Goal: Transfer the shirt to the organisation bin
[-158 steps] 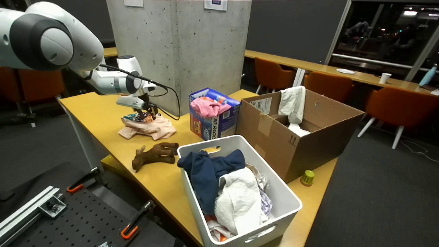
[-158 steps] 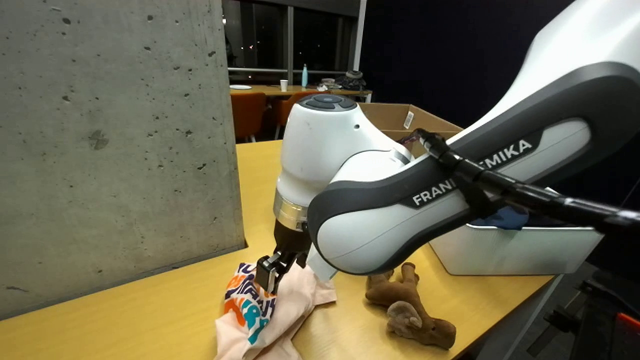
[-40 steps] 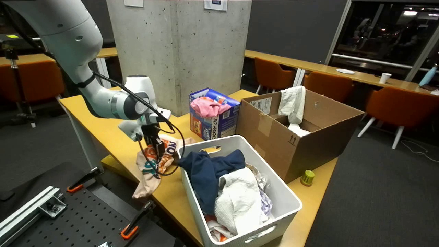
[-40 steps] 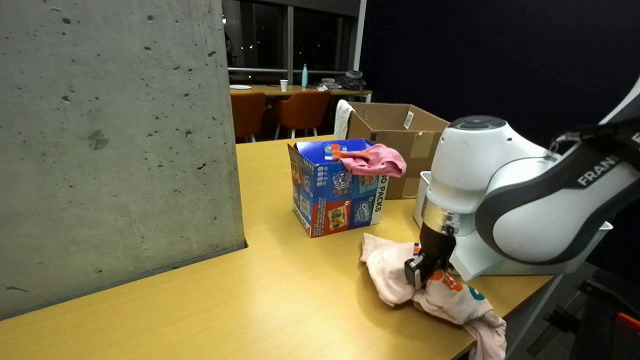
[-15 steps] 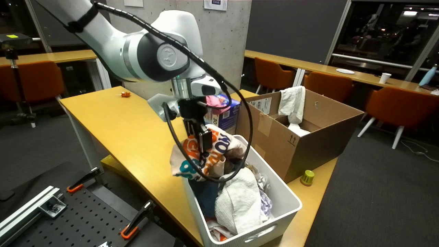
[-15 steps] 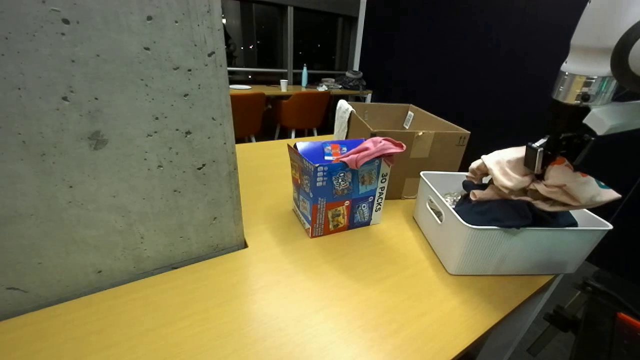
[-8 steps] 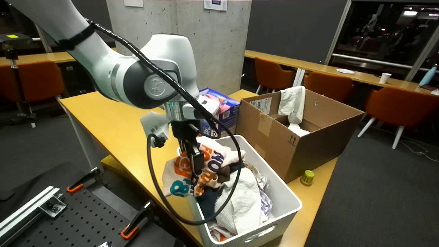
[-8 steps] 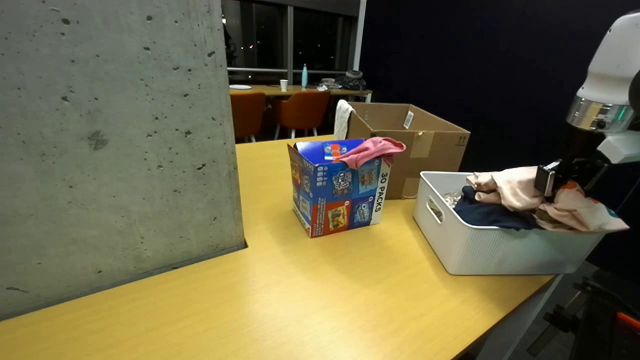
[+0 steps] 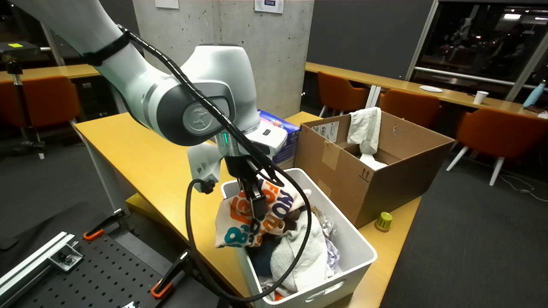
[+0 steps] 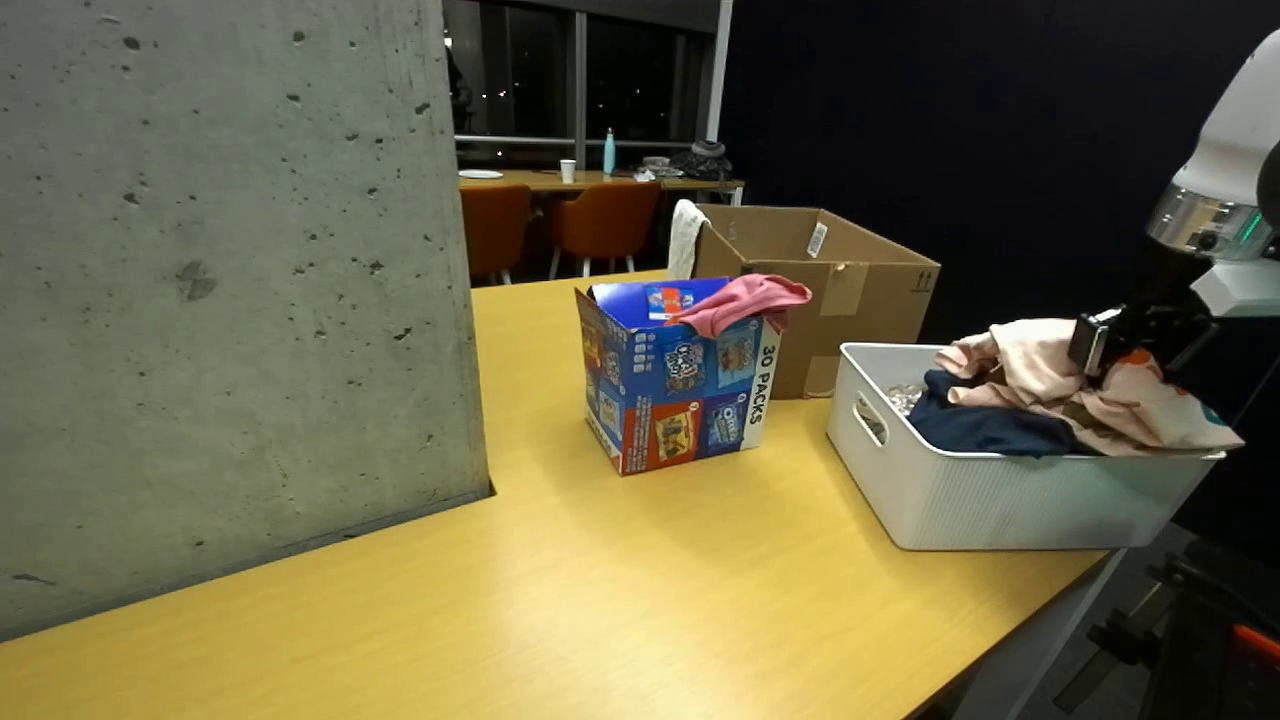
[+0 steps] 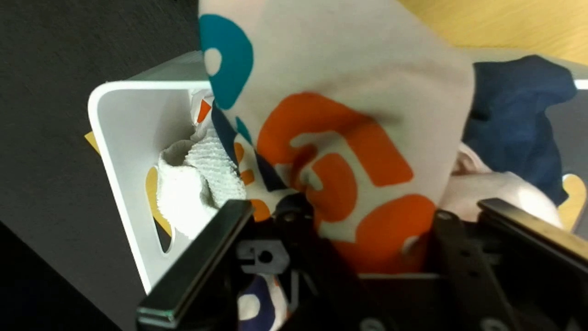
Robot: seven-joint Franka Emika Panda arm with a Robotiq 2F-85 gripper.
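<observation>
A pale pink shirt (image 9: 227, 222) with orange, teal and purple print hangs bunched from my gripper (image 9: 252, 209), which is shut on it. Both are over the white organisation bin (image 10: 1030, 505), at the end nearest the bare table. One part of the shirt (image 10: 1035, 355) rests on a navy cloth (image 10: 980, 415) in the bin, while its printed end lies across the rim. In the wrist view the shirt (image 11: 349, 59) fills the middle, between and ahead of the dark fingers, hiding much of the bin (image 11: 138, 124). A brown patch (image 9: 292, 218) shows under the shirt.
A white towel (image 9: 306, 256) and other cloths lie in the bin. Beside it stand a large cardboard box (image 9: 394, 188) and a blue snack box (image 10: 690, 375) with a pink cloth (image 10: 748, 303). A green cup (image 9: 384, 222) is near the table edge. The arm's cable loops over the bin.
The shirt was lifted off the table and carried over to the bin; the brown toy no longer shows on the table. In the last second, gripper and shirt came lower, then rose slightly.
</observation>
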